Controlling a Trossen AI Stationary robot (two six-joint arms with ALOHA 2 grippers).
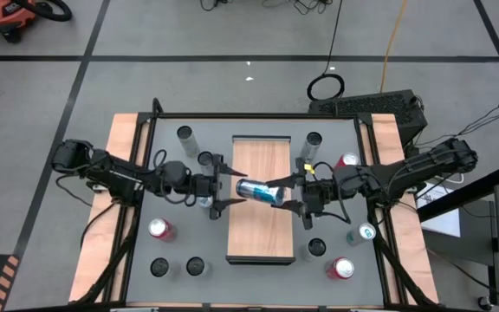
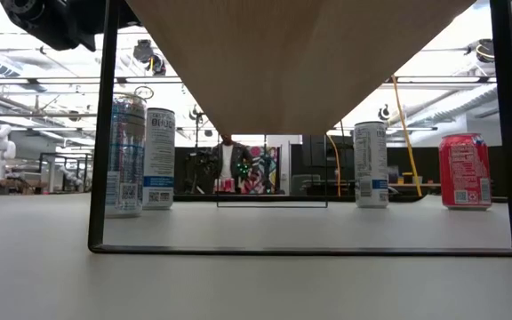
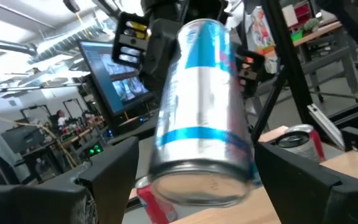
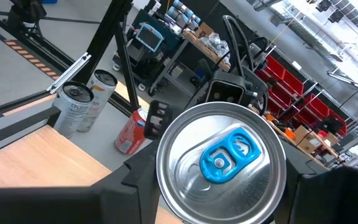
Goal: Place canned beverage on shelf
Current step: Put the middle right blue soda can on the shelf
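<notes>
Blue-and-silver can lies sideways above mid-shelf, clear of both long edges. Right gripper fingers clamp its top end; left gripper fingers straddle the base, spread apart.

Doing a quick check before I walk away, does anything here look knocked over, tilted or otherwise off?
Only one thing: the blue and silver can lies sideways in mid-air above the shelf, between the left gripper and the right gripper, whose fingers close on it. The other cans stand upright on the table. No spill shows.
</notes>
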